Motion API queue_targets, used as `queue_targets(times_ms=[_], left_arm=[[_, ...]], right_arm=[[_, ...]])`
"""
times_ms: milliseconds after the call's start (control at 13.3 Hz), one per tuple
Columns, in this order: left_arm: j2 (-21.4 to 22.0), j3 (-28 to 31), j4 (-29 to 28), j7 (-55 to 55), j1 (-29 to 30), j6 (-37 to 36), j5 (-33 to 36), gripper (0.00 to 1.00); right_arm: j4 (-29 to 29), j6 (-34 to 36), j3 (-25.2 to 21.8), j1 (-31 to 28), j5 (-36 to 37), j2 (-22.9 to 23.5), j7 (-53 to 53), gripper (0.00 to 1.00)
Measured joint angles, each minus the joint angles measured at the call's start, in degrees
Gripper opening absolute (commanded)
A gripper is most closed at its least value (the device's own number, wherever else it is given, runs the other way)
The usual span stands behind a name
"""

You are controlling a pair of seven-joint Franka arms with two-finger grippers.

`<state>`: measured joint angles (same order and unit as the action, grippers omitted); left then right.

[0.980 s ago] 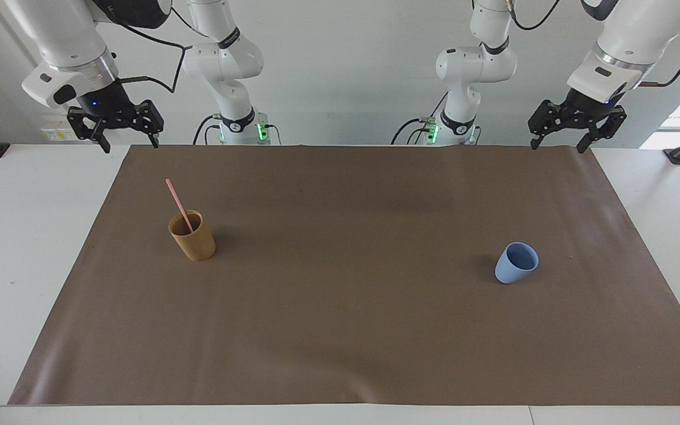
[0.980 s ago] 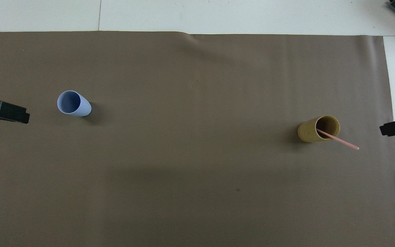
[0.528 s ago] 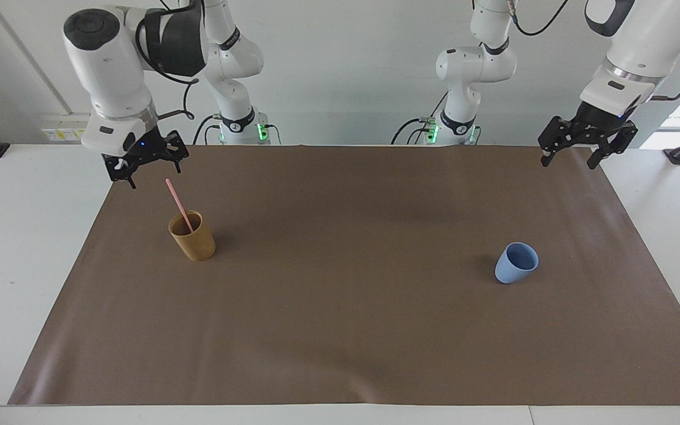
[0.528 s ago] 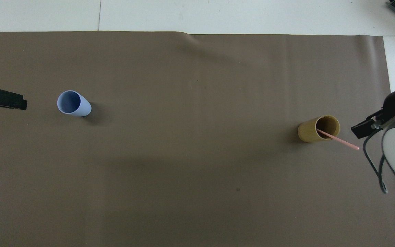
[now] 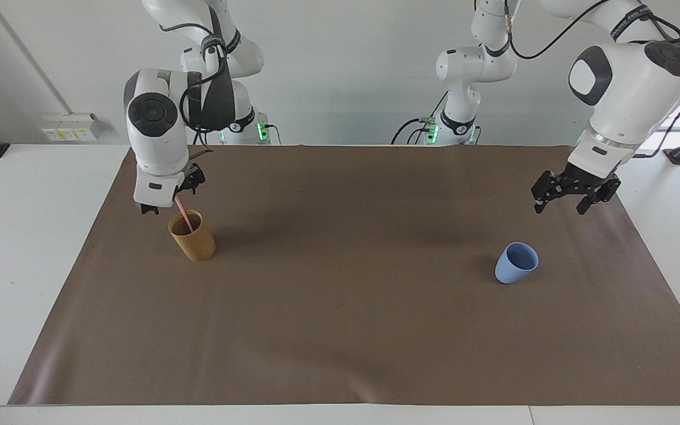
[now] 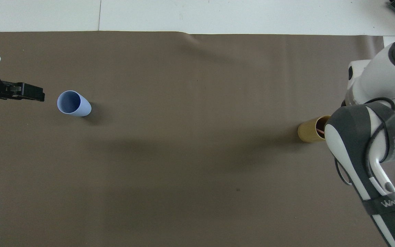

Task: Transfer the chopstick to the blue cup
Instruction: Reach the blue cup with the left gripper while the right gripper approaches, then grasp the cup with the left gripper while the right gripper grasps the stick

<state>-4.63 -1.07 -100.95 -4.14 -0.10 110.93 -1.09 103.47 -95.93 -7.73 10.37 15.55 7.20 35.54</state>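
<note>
Standing in the tan cup (image 5: 192,237), the chopstick (image 5: 183,213) leaned toward the robots' edge of the table (image 5: 15,236), its lower end inside the cup and its upper end hidden among the parts of the right gripper (image 5: 170,199). That gripper hung above and to the side of the cup, toward the right arm's end, around the top of the stick. Its fingers stood apart, not yet closed on the stick; whether they touched it could not be told. From overhead the right arm covered only the near edge of the cup, leaving most of it and a sliver of pink in its mouth in view.

The tan cup stood upright on the brown mat (image 5: 346,307) toward the right arm's end of the table, closer to the robots' edge of the mat than to the edge away from them.

The blue cup (image 5: 516,262) stood upright and empty on the mat toward the left arm's end of the table, well apart from the tan cup and a little farther from the robots than it. In the overhead view its open mouth (image 6: 69,102) showed nothing inside.

The left gripper (image 5: 570,198) hung in the air over the mat near the blue cup, above the stretch of mat between that cup and the left arm's end. Its fingers were spread wide and held nothing.
</note>
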Motion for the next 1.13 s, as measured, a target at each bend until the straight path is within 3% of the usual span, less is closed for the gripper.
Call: queue_targets(times_ms=[377,603,754,905,1056,1131], left_arm=[[-5.6,0.0,-3.3,0.0,0.1,9.7,0.0,1.0],[-8.6,0.0,-4.1,0.0,0.4,13.5,0.0,0.93],[-9.5,0.0,-5.2,0.0,0.8,16.3,-0.1,0.61],[-10.8,0.0,-6.0,0.0,0.9,18.6,-0.1,0.35],[-11.6,0.0,-6.9,0.0,0.9,20.7,-0.1,0.0],[-11.8,0.0,-7.2,0.0,0.9,21.0,-0.1,0.0]], right_arm=[[6.3,0.0,0.0,-0.7,0.0,-3.5,0.5,1.0],[7.9,0.0,0.1,-0.7,0.0,-4.8,0.5,0.41],[8.0,0.0,0.1,-0.7,0.0,-4.9,0.5,0.01],[8.0,0.0,0.1,-0.7,0.0,-4.9,0.5,0.0],[8.0,0.0,0.1,-0.7,0.0,-4.9,0.4,0.0],[7.9,-0.1,0.0,-0.7,0.0,-5.0,0.2,0.0]])
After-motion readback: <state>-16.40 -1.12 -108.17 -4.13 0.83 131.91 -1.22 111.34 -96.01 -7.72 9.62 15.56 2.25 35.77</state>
